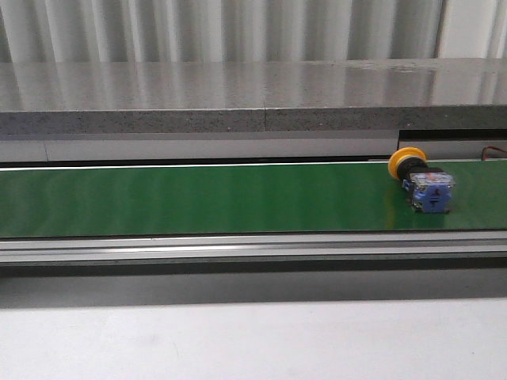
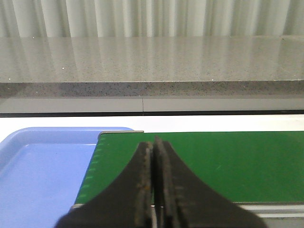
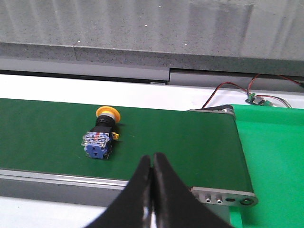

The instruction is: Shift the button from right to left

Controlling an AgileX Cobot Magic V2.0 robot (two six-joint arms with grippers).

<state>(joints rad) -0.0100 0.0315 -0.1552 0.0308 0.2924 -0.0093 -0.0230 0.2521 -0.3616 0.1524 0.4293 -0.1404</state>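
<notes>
Both pairs of jaws sit pressed together with nothing between them. Your left gripper hangs over the near edge of the green belt at its left end, just beside a blue tray that butts against that end. Your right gripper hovers over the near rail of the same belt close to its right end, where a metal end plate with small round holes caps the roller.

You see the button lying on its side on the belt, apart from the right fingertips and a little toward the belt's middle. Its yellow cap points toward the far side, and its blue-and-clear block faces you. From the front camera the button lies at the right end of the belt, near the far edge.

Beyond the belt runs a grey speckled counter. Red and black wires trail to a small circuit board past the belt's right end.
</notes>
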